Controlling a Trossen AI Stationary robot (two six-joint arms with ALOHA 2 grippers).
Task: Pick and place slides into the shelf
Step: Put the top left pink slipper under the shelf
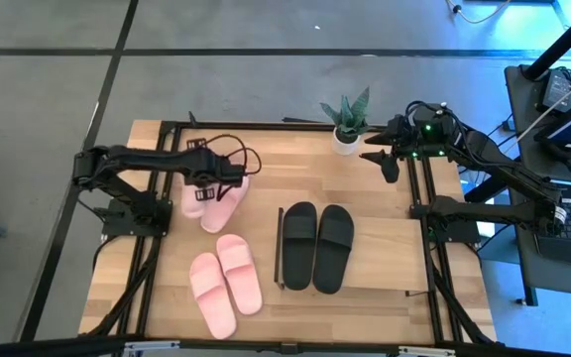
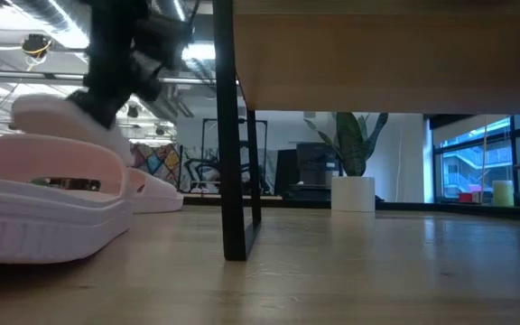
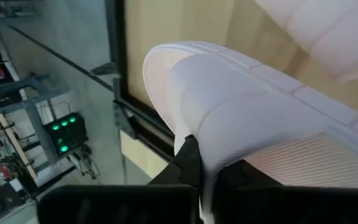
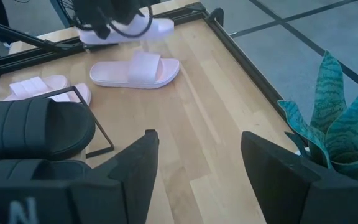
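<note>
Your left gripper (image 1: 206, 183) is clamped on a pink slide (image 1: 194, 194) near the desk's (image 1: 385, 248) left edge; your right gripper (image 1: 380, 159), fingers apart, waits at the far right corner.

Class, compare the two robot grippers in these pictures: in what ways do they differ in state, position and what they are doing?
1. The left gripper is shut on a pale pink slide; the right gripper is open and holds nothing.
2. The left gripper is over the table's left part beside another pink slide; the right gripper hangs at the right rear, next to the potted plant.

Both are dark two-finger grippers.
</note>
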